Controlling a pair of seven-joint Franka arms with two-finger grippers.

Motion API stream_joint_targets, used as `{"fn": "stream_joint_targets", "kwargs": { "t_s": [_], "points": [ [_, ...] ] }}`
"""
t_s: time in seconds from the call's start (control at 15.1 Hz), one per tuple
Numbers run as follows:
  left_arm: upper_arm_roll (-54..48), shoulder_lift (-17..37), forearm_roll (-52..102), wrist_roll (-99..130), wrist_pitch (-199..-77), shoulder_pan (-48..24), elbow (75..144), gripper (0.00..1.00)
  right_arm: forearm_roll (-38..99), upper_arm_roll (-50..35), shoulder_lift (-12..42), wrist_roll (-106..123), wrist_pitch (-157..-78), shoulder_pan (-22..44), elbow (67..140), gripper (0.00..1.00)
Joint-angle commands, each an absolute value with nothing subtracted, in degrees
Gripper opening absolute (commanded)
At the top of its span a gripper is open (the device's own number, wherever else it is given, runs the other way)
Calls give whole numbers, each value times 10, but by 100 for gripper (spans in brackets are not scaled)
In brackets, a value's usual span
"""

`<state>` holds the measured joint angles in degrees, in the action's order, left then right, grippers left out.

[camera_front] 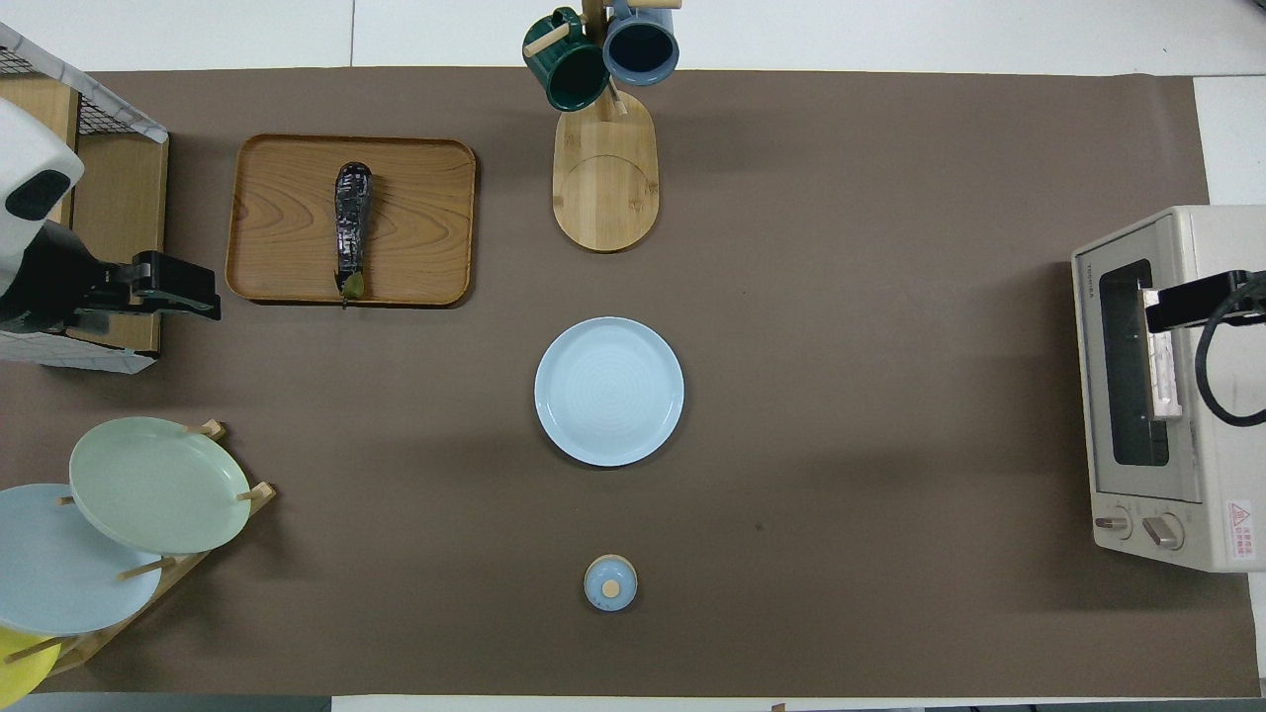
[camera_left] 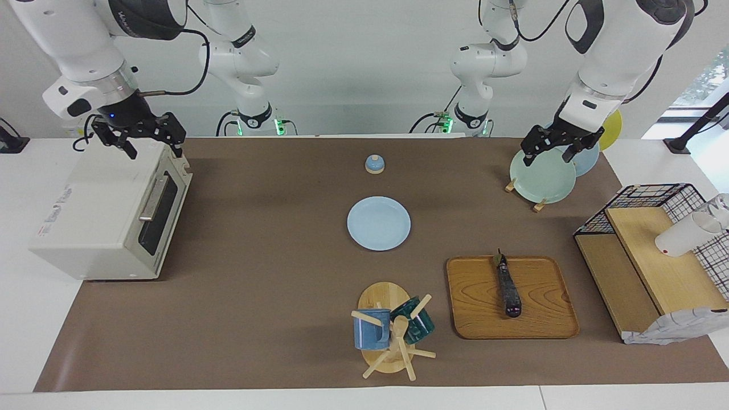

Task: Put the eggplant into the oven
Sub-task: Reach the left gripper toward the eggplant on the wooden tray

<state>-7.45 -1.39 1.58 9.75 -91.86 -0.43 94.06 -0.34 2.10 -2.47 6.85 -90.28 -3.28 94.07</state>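
In the facing view, the long, slim, dark purple-black eggplant (camera_left: 508, 289) lies lengthwise on the rounded wooden tray (camera_left: 472, 319), its greenish stem tip pointing toward the robots. The boxy off-white toaster oven (camera_left: 102, 222) stands at the right arm's end of the table, its dark glass door closed. The right gripper (camera_left: 149, 143) hangs over the oven's top with its fingers apart and nothing between them. The left gripper (camera_left: 555, 149) hangs in front of the pale green plate (camera_left: 541, 181) that leans in a wooden rack, fingers likewise spread and empty. A round light blue plate (camera_left: 379, 223) lies flat mid-table, well apart from both the tray and the oven.

From overhead, the eggplant (camera_front: 351, 227) rests near the middle of the tray (camera_front: 277, 213) (stem end nearer to the robots). The left gripper (camera_front: 173, 287) shows just beside the tray's edge, and the right gripper (camera_front: 1202, 300) covers part of the oven (camera_front: 1147, 396) near its handle.
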Motion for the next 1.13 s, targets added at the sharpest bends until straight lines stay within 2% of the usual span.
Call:
{"fn": "stream_joint_targets", "kwargs": {
  "t_s": [0.0,0.53,0.73,1.06],
  "points": [
    [-72,-9,25,103,-939,-4,933,100,1,20,-28,69,-901,-34,944,100],
    [-72,-13,25,121,-985,-4,954,100,1,20,-25,69,-901,-34,945,100],
    [-73,6,26,119,-999,-3,953,100,1,20,-25,69,-901,-34,946,100],
    [-78,196,38,114,-1063,-9,857,100,1,20,-25,68,-901,-34,946,100]
  ]
}}
